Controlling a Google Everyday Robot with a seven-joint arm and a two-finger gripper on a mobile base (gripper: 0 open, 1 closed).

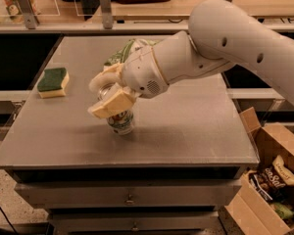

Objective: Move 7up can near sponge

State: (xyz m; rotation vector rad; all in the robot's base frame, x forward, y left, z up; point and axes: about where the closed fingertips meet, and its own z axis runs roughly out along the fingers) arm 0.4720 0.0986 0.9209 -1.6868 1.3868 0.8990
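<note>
claw point(104, 98) is over the front middle of the surface point(196, 126). its two pale fingers point(113, 104) are closed on the upper part of the 7up can point(120, 122), one on each side of the silver top. the can hangs below them and leans a little. its bottom is at the surface or just above it, and i cannot tell which. behind the wrist, partly hidden by the white arm point(225, 38), lies a green-and-white snack bag point(121, 54). the sponge point(53, 81) rests well apart to the left, close to the left edge, green side up.

i think the hold is the weak point. the grip is high on the can, near the rim, so the can may swing or slip out on the way left. if the bottom drags on the surface, the can may tip. the sponge lies near the edge, so coming in too far could push it off. if the can is let go while it leans, it may fall and roll away.
</note>
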